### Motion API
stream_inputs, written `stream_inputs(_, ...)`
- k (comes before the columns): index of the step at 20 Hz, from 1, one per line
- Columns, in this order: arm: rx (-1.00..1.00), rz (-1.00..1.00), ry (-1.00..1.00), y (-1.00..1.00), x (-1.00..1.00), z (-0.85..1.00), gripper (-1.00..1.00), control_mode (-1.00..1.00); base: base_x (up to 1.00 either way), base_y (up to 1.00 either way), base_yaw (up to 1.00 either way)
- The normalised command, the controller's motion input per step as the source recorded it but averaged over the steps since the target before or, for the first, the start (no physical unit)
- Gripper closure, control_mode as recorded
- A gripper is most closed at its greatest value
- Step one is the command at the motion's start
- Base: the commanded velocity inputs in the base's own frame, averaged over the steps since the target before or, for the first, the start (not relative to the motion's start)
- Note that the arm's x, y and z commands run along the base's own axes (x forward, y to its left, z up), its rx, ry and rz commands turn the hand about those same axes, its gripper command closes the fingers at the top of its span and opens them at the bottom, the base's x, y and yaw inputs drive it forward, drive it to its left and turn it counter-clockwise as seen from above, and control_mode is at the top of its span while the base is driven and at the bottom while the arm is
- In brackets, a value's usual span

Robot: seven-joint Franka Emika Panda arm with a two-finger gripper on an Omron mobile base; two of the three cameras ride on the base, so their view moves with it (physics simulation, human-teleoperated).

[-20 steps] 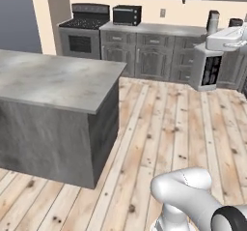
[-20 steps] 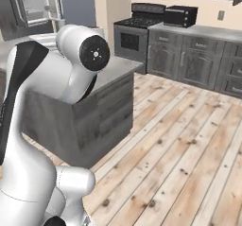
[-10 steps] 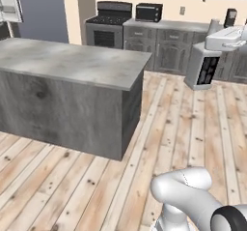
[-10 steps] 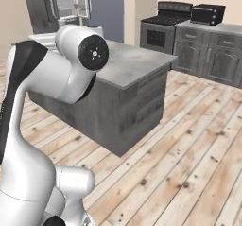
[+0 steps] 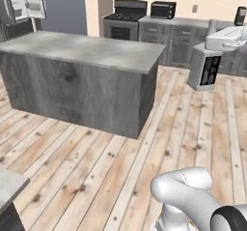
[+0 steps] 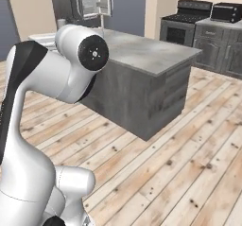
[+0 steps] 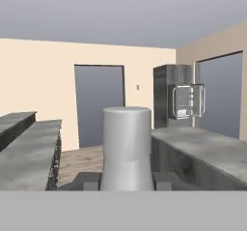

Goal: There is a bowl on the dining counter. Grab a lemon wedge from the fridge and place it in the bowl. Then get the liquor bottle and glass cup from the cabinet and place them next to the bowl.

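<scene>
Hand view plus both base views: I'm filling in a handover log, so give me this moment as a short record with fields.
end effector: closed on the glass cup
glass cup: upright between the fingertips
fridge: door open, shelves showing
grey counter block: stands between the robot and the fridge
stove: against the far wall

floor (image 5: 193,128): pale knotty wood planks, matt | island bench (image 5: 91,49): grey marbled slab top, dark grey wood-grain sides | fridge (image 7: 185,99): dark grey, dull sheen | glass cup (image 7: 126,148): smooth, pale grey, cloudy | stove (image 5: 123,20): black, glossy
</scene>
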Motion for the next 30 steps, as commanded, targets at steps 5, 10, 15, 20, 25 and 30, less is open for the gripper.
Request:
stream_inputs(5, 0.00, 0.00, 0.00, 0.00, 0.00, 0.00, 1.00, 1.00, -1.00, 0.88, 0.13)
stream_inputs(10, 0.00, 0.00, 0.00, 0.00, 0.00, 0.00, 1.00, 1.00, -1.00, 0.98, 0.13)
stream_inputs(15, 0.00, 0.00, 0.00, 0.00, 0.00, 0.00, 1.00, 1.00, -1.00, 1.00, 0.13)
stream_inputs(20, 0.00, 0.00, 0.00, 0.00, 0.00, 0.00, 1.00, 1.00, -1.00, 1.00, 0.13)
stream_inputs(25, 0.00, 0.00, 0.00, 0.00, 0.00, 0.00, 1.00, 1.00, -0.97, 1.00, 0.15)
stream_inputs(30, 0.00, 0.00, 0.00, 0.00, 0.00, 0.00, 1.00, 1.00, -0.94, 1.00, 0.14)
